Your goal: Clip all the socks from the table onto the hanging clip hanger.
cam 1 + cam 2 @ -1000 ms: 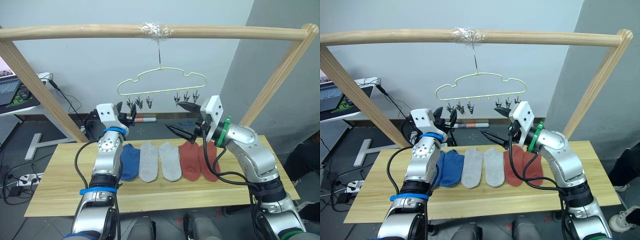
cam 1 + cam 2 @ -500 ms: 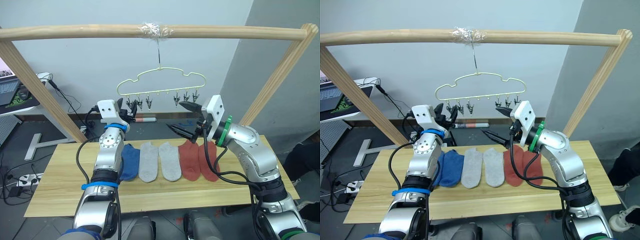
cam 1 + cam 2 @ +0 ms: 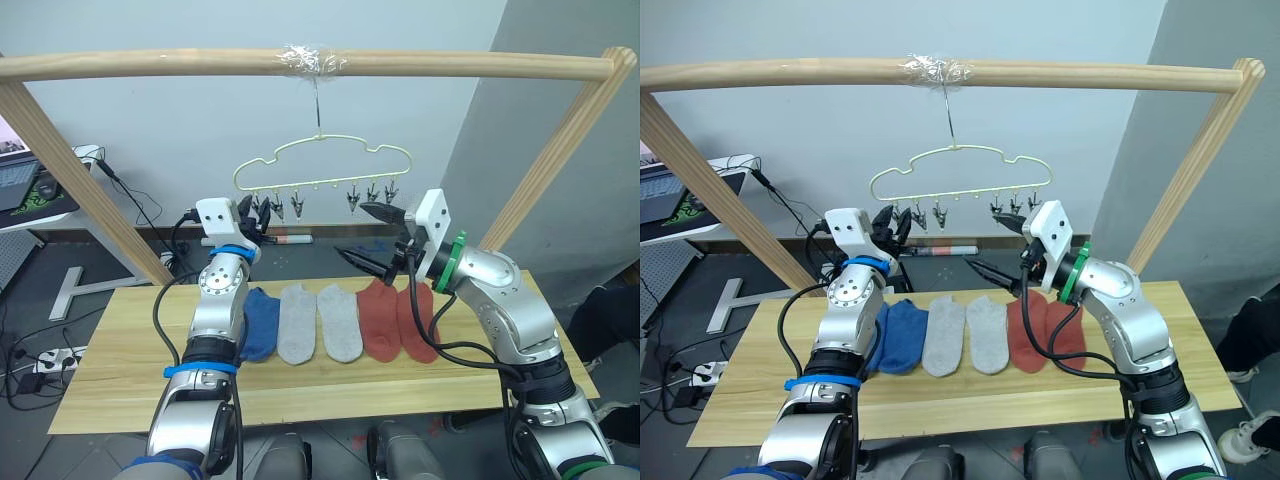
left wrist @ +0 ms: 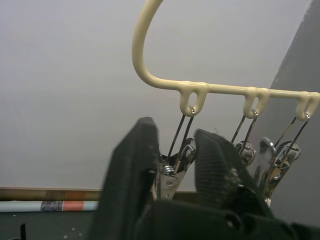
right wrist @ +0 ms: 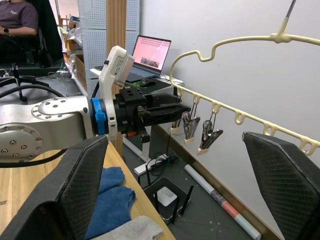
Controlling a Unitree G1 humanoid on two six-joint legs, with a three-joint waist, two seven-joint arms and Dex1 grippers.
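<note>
Since the left pincer (image 4: 172, 165) is closing around the end clip (image 4: 171, 176) of the hanger (image 3: 322, 158) and the right pincer (image 3: 372, 238) gapes empty, socks (image 3: 340, 320) remaining mid-counter (image 3: 120, 385), tugging could swing the hanger.

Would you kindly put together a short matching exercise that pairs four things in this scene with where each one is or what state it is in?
Things:
1. left claw
2. right claw
3. rust red socks
4. clip hanger

Places or states:
A. flat on the table, at the robot's right end of the sock row
B. hanging by its hook from the wooden pole
C. closing around the end clip of the hanger
D. open, raised above the socks, holding nothing

Pairs: 1-C, 2-D, 3-A, 4-B
</note>
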